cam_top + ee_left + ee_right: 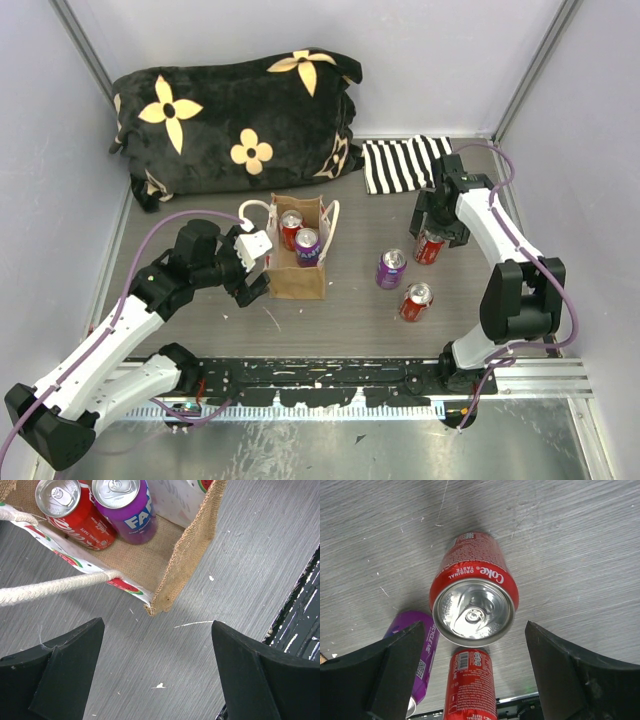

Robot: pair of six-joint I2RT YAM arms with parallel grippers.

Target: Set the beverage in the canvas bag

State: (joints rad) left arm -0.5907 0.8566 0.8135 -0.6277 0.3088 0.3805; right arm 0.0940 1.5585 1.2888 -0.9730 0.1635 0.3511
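The bench point(350, 320) carries everything; the canvas bag point(298, 277) stands upright with its mouth open, likely so drinks can drop in from above, and two cans point(307, 246) already sit inside; the red cola can point(474, 611) stands upright well to the right of the bag, directly beneath the right hand point(434, 228), whose fingers are spread either side without touching it; the left hand point(250, 264), spread and empty, sits just beside the bag's left side, probably to steady it.

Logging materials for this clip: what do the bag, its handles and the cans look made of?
Bag: coarse tan weave, burlap or jute by the look, matte, with a frayed edge. Handles: twisted cream rope, possibly cotton. Cans: shiny bare-metal tops with pull tabs, probably aluminium, and glossy printed sides.
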